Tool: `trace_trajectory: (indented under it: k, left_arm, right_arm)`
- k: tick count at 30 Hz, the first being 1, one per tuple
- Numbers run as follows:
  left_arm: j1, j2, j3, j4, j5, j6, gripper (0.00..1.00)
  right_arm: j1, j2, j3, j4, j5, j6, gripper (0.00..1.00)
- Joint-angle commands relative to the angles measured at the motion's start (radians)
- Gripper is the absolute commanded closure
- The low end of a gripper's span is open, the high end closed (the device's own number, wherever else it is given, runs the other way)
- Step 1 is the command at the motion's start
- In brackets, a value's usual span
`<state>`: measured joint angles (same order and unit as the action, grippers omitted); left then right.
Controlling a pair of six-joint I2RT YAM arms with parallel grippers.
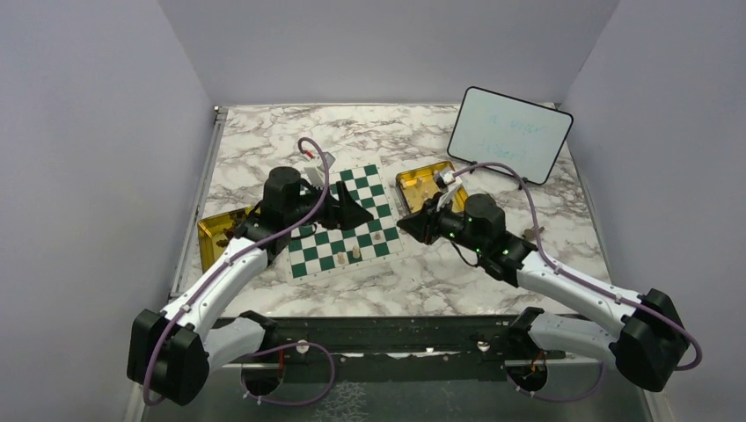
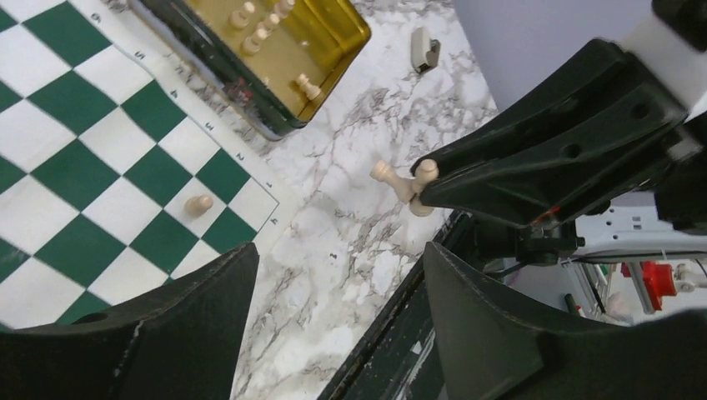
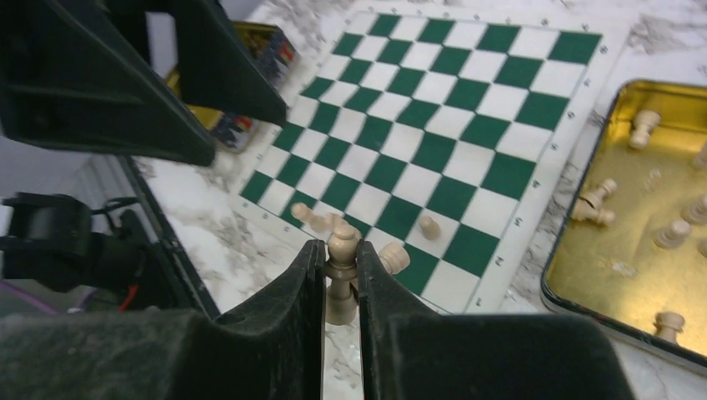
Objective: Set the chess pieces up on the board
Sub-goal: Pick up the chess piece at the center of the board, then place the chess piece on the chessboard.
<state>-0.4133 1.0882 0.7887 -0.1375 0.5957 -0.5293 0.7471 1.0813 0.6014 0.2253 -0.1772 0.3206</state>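
Your right gripper (image 3: 340,250): clamped on two chess pieces (image 3: 342,237). Your left gripper (image 2: 338,258): fingers apart. The board (image 3: 433,125): border markings partly readable.

A table (image 1: 264,141) with a white, grey-veined marble top is closed in by plain pale lilac-grey walls: the left wall (image 1: 88,132) along its left side, the back wall (image 1: 378,53) past its far edge, the right wall (image 1: 669,132) along its right. A framed whiteboard (image 1: 508,134) leans at the table's far right corner. A dark rail (image 1: 396,334) runs along its near edge.
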Motion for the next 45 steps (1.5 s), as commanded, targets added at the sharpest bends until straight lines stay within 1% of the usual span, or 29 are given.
trace_trajectory:
  k: [1, 3, 5, 7, 10, 11, 12, 15, 18, 20, 22, 25, 28, 31, 36, 45]
  left_arm:
    - [0.002, -0.092, -0.127, 0.374, 0.110, -0.019, 0.23]
    - [0.002, -0.139, -0.165, 0.456, 0.103, -0.030, 0.21]
    - [0.002, -0.166, -0.153, 0.451, 0.102, -0.039, 0.17]
    - [0.002, -0.162, -0.128, 0.438, 0.111, -0.097, 0.16]
    - [0.002, -0.133, -0.108, 0.494, 0.140, -0.285, 0.19]
    - [0.002, -0.128, -0.110, 0.522, 0.139, -0.393, 0.19]
    - [0.002, -0.125, -0.111, 0.538, 0.136, -0.468, 0.19]
    - [0.002, -0.112, -0.098, 0.555, 0.153, -0.605, 0.21]
    - [0.002, -0.105, -0.113, 0.555, 0.155, -0.738, 0.23]
    - [0.002, -0.102, -0.136, 0.558, 0.155, -0.867, 0.26]
    - [0.002, -0.103, -0.166, 0.595, 0.162, -0.981, 0.27]
    - [0.002, -0.131, -0.216, 0.679, 0.143, -1.114, 0.30]
    - [0.002, -0.158, -0.244, 0.696, 0.122, -1.185, 0.32]
    - [0.002, -0.157, -0.259, 0.711, 0.136, -1.217, 0.34]
    - [0.001, -0.162, -0.293, 0.801, 0.129, -1.295, 0.41]
    - [0.002, -0.162, -0.318, 0.823, 0.113, -1.329, 0.44]
  right_arm:
    - [0.005, -0.064, 0.074, 0.078, -0.098, 0.103, 0.92]
    - [0.005, -0.088, 0.079, 0.094, -0.130, 0.123, 0.92]
    - [0.005, -0.108, 0.080, 0.112, -0.160, 0.145, 0.92]
    - [0.005, -0.123, 0.084, 0.136, -0.194, 0.171, 0.92]
    - [0.005, -0.138, 0.073, 0.214, -0.257, 0.224, 0.92]
    - [0.005, -0.141, 0.070, 0.245, -0.284, 0.237, 0.92]
    - [0.005, -0.141, 0.068, 0.272, -0.316, 0.243, 0.92]
    - [0.005, -0.138, 0.079, 0.310, -0.378, 0.240, 0.92]
    - [0.005, -0.139, 0.084, 0.350, -0.385, 0.253, 0.92]
    - [0.005, -0.135, 0.089, 0.380, -0.393, 0.258, 0.92]
    - [0.005, -0.125, 0.099, 0.392, -0.398, 0.251, 0.92]
    - [0.005, -0.098, 0.121, 0.401, -0.408, 0.246, 0.92]
    - [0.005, -0.072, 0.140, 0.421, -0.412, 0.247, 0.92]
    - [0.005, -0.043, 0.156, 0.446, -0.416, 0.250, 0.92]
    - [0.005, 0.015, 0.175, 0.512, -0.439, 0.279, 0.92]
    - [0.005, 0.098, 0.189, 0.590, -0.466, 0.324, 0.92]
